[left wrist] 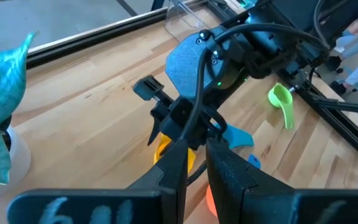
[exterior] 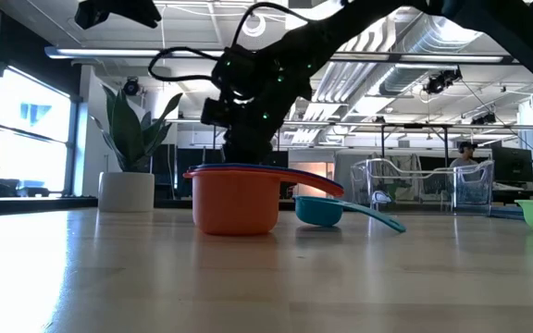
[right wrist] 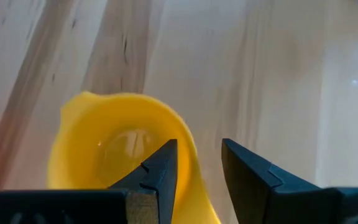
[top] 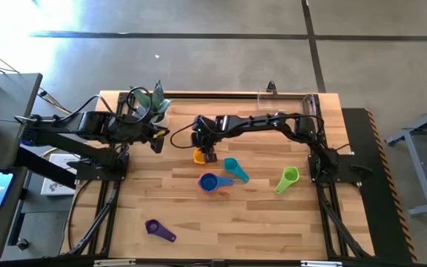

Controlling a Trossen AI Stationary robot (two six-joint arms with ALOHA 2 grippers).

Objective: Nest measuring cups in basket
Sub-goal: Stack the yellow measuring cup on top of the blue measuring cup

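The left gripper [top: 156, 141] waits beside the plant [top: 148, 104], fingers together. Right of it, the right gripper [right wrist: 197, 165] hovers with fingers apart, straddling the yellow cup [right wrist: 120, 149]'s rim directly below; it should descend squarely before pinching. The basket [top: 288, 104] sits well behind.

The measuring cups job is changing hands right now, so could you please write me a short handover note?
Right gripper: open, over the yellow cup at mid-table, one finger inside its rim.
Left gripper: waits by the plant, fingers nearly together.
Blue cup sits nested in a stack; teal cup, green cup and purple cup lie loose.
Basket: far right edge, apparently no cups inside.
Left: everything into the basket.
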